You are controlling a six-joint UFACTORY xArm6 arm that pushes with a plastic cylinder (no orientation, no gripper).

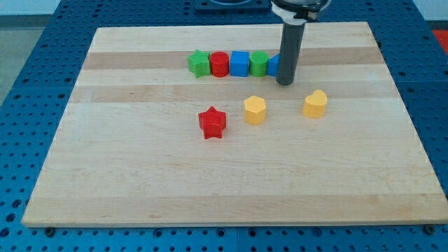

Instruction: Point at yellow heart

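Observation:
The yellow heart (316, 103) lies on the wooden board at the view's right of centre. My tip (284, 82) rests on the board just up and to the view's left of the heart, a short gap apart from it. A yellow hexagon (255, 110) lies to the view's left of the heart. A red star (212, 123) lies further left and slightly lower.
A row of blocks runs along the view's top: a green star (199, 64), a red cylinder (220, 64), a blue cube (239, 63), a green block (259, 63) and a blue block (274, 65) partly hidden behind my rod. The board (140, 175) sits on a blue perforated table.

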